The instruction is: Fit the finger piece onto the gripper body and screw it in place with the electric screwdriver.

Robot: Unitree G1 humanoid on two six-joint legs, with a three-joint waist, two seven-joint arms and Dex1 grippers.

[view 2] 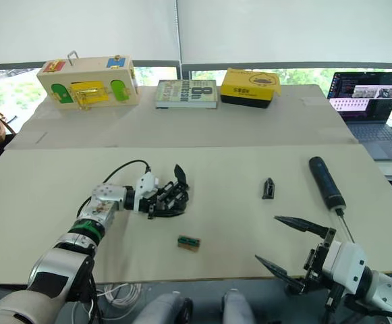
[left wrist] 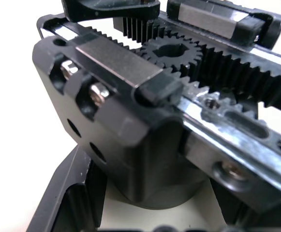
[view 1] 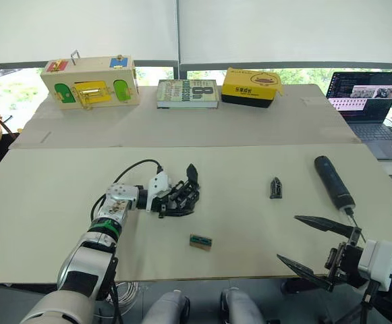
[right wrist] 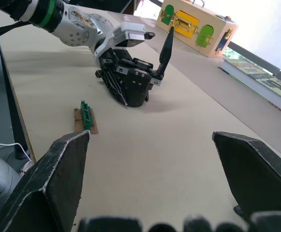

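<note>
Beige table before windows with white blinds.

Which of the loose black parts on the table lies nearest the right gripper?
The long black cylindrical electric screwdriver: its metal bit points toward the open right gripper. The small pointed black finger piece stands farther toward the centre.

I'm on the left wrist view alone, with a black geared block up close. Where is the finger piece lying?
Observer: The finger piece lies on the table, to the right of the gripper body and apart from it.
Operator: And the screwdriver?
Observer: The electric screwdriver lies further right, near the table's right edge, with its bit pointing toward the robot.
Operator: Is the right arm holding anything?
Observer: No. The right gripper hovers near the screwdriver's bit, its jaws wide open and empty.
</note>
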